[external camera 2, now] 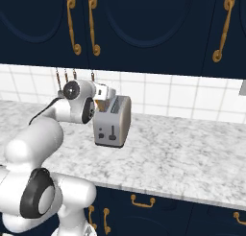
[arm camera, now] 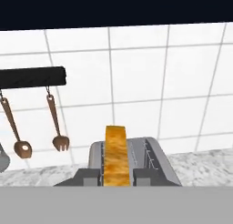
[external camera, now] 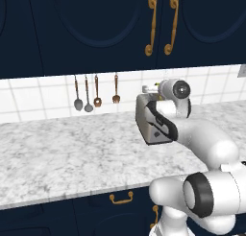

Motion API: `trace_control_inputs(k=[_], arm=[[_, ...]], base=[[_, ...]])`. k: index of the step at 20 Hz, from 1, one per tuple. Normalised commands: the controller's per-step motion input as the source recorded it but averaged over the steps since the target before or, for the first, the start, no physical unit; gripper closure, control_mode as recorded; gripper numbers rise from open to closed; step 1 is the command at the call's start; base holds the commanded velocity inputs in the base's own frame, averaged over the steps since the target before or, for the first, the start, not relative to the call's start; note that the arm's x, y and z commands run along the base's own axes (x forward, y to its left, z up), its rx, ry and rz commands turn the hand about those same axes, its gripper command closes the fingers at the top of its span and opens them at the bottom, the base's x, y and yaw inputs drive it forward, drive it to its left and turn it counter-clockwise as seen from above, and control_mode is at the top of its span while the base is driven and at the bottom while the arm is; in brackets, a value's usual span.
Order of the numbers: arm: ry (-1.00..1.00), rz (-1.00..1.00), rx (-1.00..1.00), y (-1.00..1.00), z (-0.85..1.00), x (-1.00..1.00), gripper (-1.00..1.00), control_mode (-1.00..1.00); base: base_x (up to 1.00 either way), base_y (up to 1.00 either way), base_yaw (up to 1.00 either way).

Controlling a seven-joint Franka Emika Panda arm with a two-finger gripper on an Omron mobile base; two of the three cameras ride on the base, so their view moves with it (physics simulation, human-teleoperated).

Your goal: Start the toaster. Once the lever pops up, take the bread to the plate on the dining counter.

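Overhead navy cabinets; toaster on marble worktop.

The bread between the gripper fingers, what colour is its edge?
Golden-orange crust on the bread, clearest in the hand view.

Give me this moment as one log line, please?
stage: lowering toast | pincer: shut on bread | bread: above toaster slot | counter: marble

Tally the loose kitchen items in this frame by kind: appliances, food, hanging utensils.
Appliances: 1, the toaster on the worktop.
Food: 1, the bread held between the end effector fingers over a slot.
Hanging utensils: 4, on the utensil rail.
Total: 6.
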Motion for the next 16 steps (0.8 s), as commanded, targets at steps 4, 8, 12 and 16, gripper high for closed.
trace_control_inputs(k=[4,8,12,16], arm=[[-0.08,0.0,0.0,0.0,0.42,-0.62,1.0,-1.0],[0.0,0.01,0.03,0.0,0.33,-0.76,1.0,-1.0],[0.07,0.0,0.03,-0.01,0.38,-0.87,1.0,-1.0],[0.16,0.0,0.02,-0.01,0.57,-0.89,1.0,-1.0]], base=[[0.0,0.0,0.0],[0.0,0.0,0.0],[0.0,0.0,0.0],[0.0,0.0,0.0]])
